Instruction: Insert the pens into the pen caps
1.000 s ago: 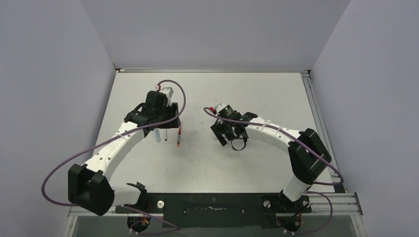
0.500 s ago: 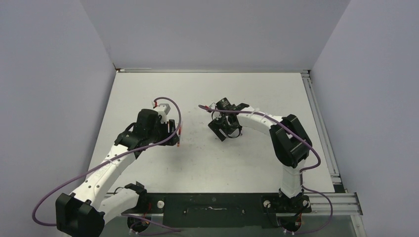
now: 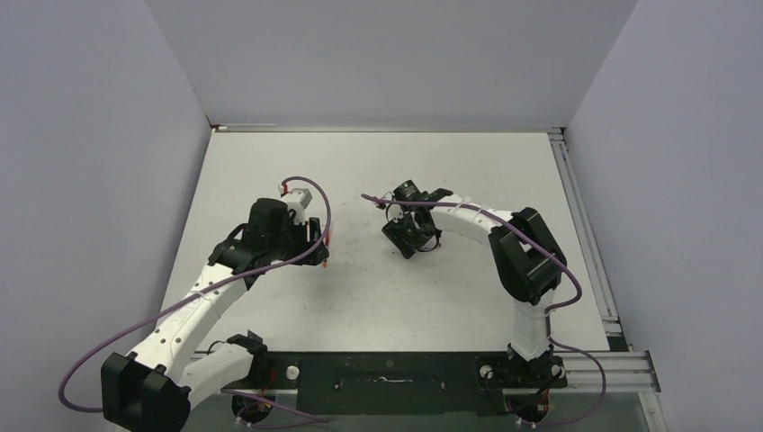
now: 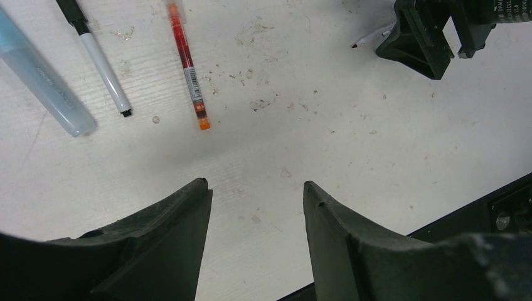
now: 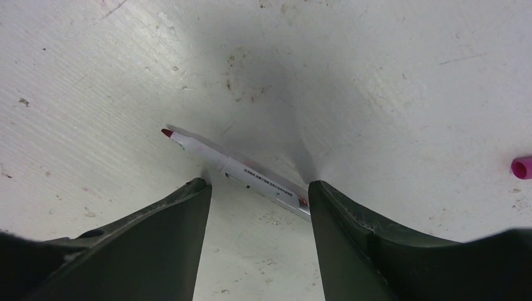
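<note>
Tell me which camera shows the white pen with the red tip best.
The right wrist view: the white pen lies close up between the right fingers, red tip and printed barrel clear. The left wrist view catches only its tip beside those fingers. The top view hides it under the right arm.

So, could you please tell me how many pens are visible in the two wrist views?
3. A red pen and a black-and-white pen lie side by side in the left wrist view; a red-tipped white pen lies between the fingers of the right gripper. Others may be hidden.
</note>
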Robot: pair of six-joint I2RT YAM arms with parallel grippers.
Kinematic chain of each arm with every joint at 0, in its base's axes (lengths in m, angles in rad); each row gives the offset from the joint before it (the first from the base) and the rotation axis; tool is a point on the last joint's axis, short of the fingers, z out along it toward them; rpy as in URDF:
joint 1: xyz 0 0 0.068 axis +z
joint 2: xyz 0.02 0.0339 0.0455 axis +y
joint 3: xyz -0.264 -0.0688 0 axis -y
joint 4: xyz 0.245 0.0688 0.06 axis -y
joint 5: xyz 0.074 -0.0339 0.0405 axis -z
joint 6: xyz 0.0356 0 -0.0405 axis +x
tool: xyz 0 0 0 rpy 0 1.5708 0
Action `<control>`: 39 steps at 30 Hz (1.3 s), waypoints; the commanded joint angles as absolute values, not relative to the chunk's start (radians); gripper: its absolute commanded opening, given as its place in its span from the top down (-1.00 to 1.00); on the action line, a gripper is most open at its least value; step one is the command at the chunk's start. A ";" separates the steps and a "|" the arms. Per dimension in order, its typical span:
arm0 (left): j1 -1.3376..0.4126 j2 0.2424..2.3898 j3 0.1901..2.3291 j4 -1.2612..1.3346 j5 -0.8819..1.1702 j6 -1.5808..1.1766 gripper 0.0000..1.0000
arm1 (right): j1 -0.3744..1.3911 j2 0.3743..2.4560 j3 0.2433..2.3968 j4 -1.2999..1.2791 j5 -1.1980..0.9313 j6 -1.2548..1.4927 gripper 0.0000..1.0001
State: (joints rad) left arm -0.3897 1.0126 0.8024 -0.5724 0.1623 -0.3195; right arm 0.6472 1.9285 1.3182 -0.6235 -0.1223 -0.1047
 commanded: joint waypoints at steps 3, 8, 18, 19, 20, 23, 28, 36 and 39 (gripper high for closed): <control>-0.388 0.991 0.804 -0.522 0.178 -0.308 -0.07 | 0.641 1.969 1.314 -0.604 -0.144 -0.075 -0.06; -0.388 0.989 0.804 -0.524 0.170 -0.308 -0.08 | 0.640 1.984 1.303 -0.588 -0.159 -0.058 0.13; -0.389 0.990 0.803 -0.526 0.161 -0.308 -0.08 | 0.640 2.001 1.260 -0.562 -0.160 0.000 0.79; -0.389 0.990 0.802 -0.525 0.161 -0.308 -0.08 | 0.641 1.999 1.255 -0.558 -0.154 0.018 0.86; -0.389 0.992 0.802 -0.525 0.163 -0.308 -0.08 | 0.643 1.997 1.250 -0.555 -0.148 0.032 0.89; -0.388 0.993 0.802 -0.522 0.175 -0.308 -0.08 | 0.645 1.981 1.232 -0.539 -0.124 0.070 0.89; -0.389 0.991 0.795 -0.503 0.234 -0.317 -0.08 | 0.644 1.910 1.197 -0.500 -0.087 0.174 0.89; -0.389 0.995 0.778 -0.436 0.393 -0.346 -0.09 | 0.649 1.727 1.125 -0.437 -0.090 0.343 0.89; -0.389 0.998 0.766 -0.394 0.461 -0.380 -0.09 | 0.650 1.639 1.083 -0.400 -0.101 0.410 0.89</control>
